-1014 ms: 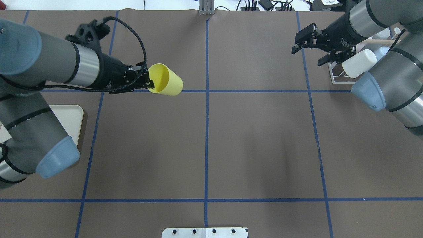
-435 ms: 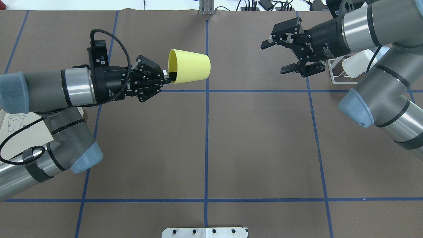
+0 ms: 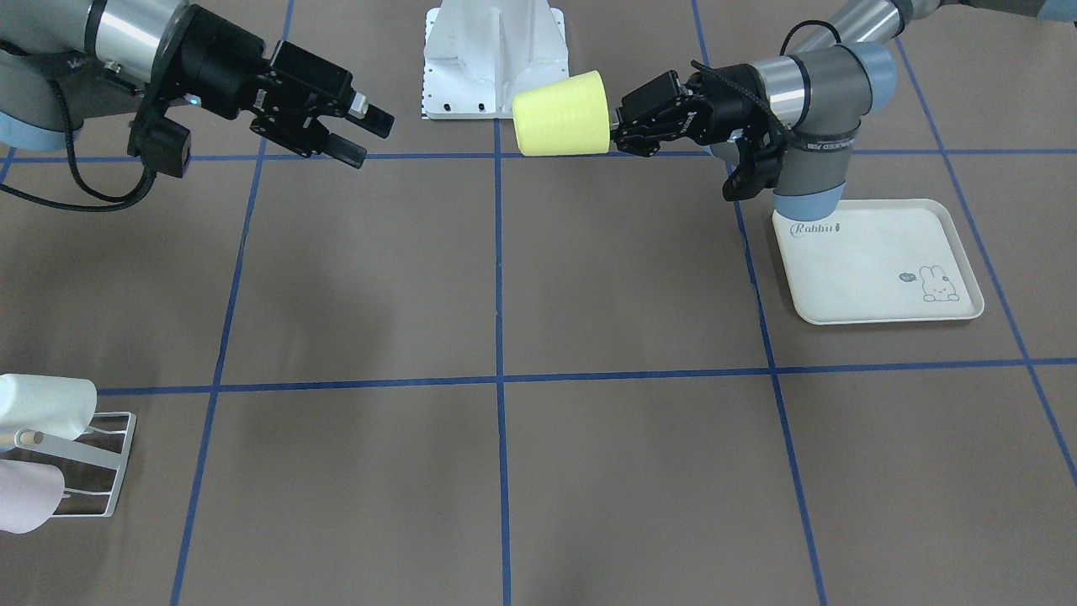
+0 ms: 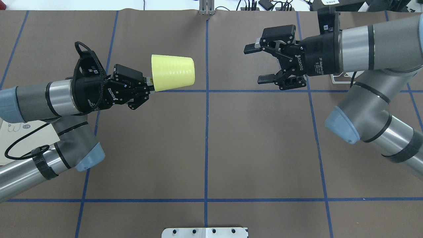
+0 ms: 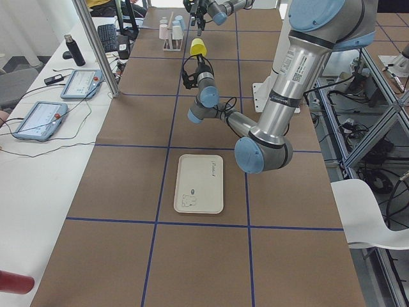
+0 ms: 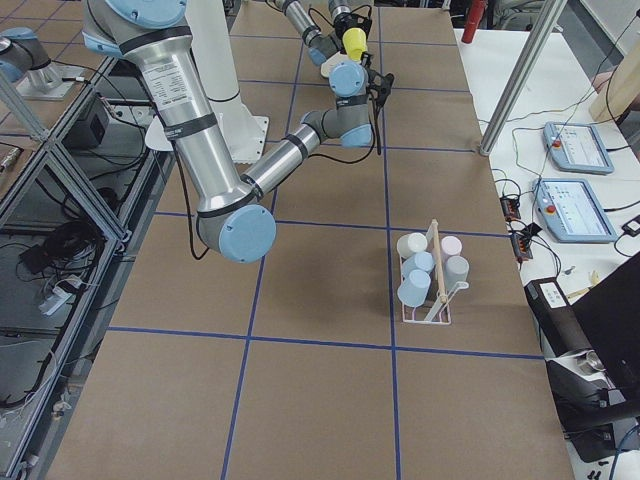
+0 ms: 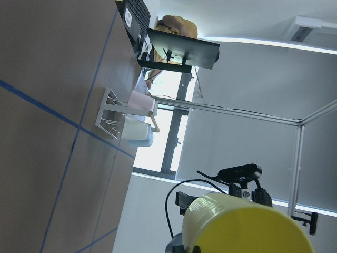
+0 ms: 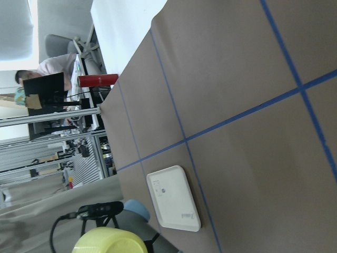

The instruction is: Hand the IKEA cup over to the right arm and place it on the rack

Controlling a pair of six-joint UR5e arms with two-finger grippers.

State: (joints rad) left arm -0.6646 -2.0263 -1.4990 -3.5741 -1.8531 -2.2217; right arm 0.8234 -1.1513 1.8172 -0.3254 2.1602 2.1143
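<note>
The yellow IKEA cup (image 4: 173,72) hangs sideways above the table, its narrow base pointing at the right arm. My left gripper (image 4: 149,85) is shut on its rim; the front view shows the same grip, gripper (image 3: 614,126) on cup (image 3: 562,114). My right gripper (image 4: 253,64) is open and faces the cup's base across a clear gap. It also appears in the front view (image 3: 368,139). The white wire rack (image 3: 92,459) with a wooden dowel stands at the table's right end and carries several pale cups. The right side view shows the rack (image 6: 430,290) too.
A cream rabbit-print tray (image 3: 875,261) lies flat by the left arm's base. The white robot mount (image 3: 495,59) stands at the table's near edge. Tablets (image 6: 575,180) and cables sit on a side bench beyond the rack.
The left arm has turned the cup so its base faces right, and pulled it slightly back left. The right gripper has swung left from the rack toward the centre, staying open.
</note>
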